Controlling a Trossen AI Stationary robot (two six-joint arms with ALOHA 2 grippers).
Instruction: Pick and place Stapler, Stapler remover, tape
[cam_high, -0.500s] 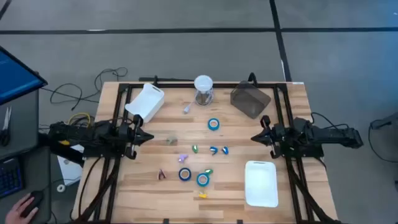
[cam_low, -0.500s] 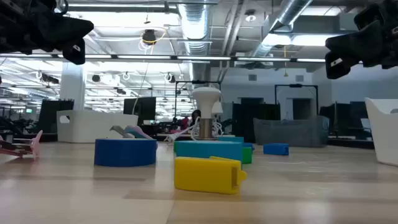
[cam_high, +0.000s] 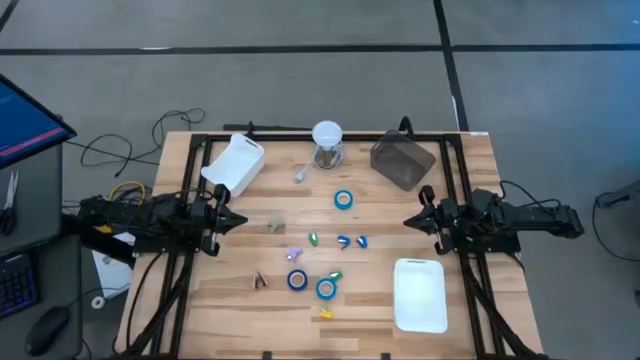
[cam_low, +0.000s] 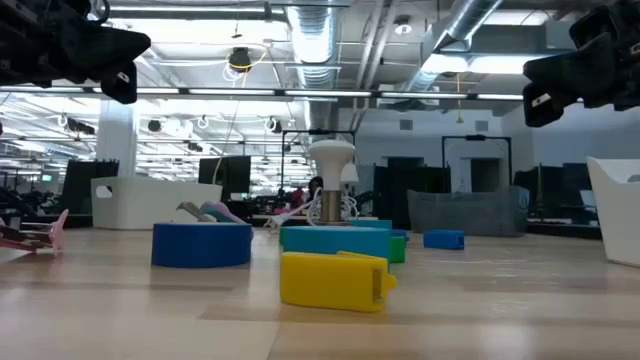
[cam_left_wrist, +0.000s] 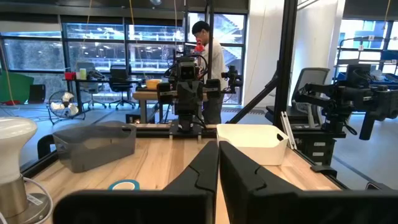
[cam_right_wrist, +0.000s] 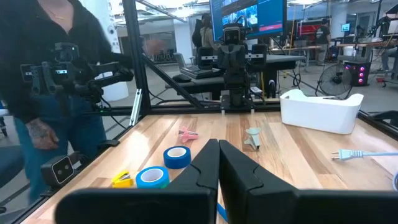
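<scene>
1. The left gripper (cam_high: 232, 217) is hovering at the left edge of the table (cam_high: 470, 160), its fingers (cam_left_wrist: 202, 174) pressed together and holding nothing, pointing toward the centre.
2. The right gripper (cam_high: 415, 221) is hovering at the right edge of the table, its fingers (cam_right_wrist: 208, 165) likewise closed and empty, facing the left one across the boards.
3. One tape roll (cam_high: 343, 200) is lying near the middle of the table, between the two grippers and a little toward the far edge.
4. Two more tape rolls (cam_high: 297, 281) are sitting side by side toward the near edge of the table, the second (cam_high: 326, 289) just beside the first.
5. A yellow piece (cam_high: 325, 313) is lying nearest the front edge of the table; in the low view it is showing in front of the blue rolls (cam_low: 202, 243).
6. A small pink-red item (cam_high: 259, 281) is resting on the table left of the paired rolls; what it is cannot be told.
7. A white tray (cam_high: 420, 293) is sitting at the near right corner of the table, another white tray (cam_high: 234, 163) at the far left, and a grey bin (cam_high: 402, 160) at the far right.
</scene>
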